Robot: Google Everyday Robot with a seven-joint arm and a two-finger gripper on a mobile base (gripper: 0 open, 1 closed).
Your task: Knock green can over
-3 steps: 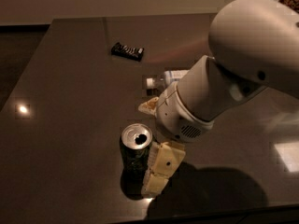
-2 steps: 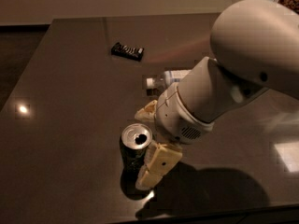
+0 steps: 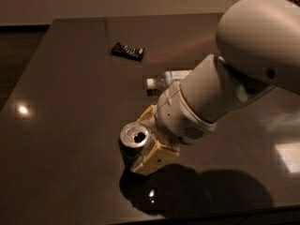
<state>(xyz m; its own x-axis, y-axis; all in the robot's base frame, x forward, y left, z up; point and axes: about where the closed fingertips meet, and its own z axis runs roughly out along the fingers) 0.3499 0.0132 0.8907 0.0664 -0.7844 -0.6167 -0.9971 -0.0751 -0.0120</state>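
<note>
**Gripper at the can's flank, fingers closing**

The gripper (image 3: 144, 142) sat low over the table (image 3: 70, 107), its cream fingers (image 3: 154, 157) apart. One reached round the far side of the green can (image 3: 134, 136) and the other lay against the can's near right side. Whether both actually touched the metal could not be told. The can stood near the table's front edge, opened top towards the camera. It looked close to upright, perhaps with a slight lean to the left.

Judged from its looks, the can was thin aluminium: stiff enough to take a sideways shove, smooth and slippery on the glossy top, and light if already emptied through the open tab hole. For tipping it, contact high on the wall near the silver rim would likely serve best. A low push might only slide it across the polished surface.

Behind the white wrist (image 3: 187, 111), a clear bottle (image 3: 172, 75) lay on its side, and a dark packet (image 3: 127, 51) rested further back, well apart from the can.

Compared with 0.7 seconds earlier, the near finger had swung from pointing down and forward to lying flatter along the can's side. The can's top had shifted a little to the left. The bottle and packet had not moved.
</note>
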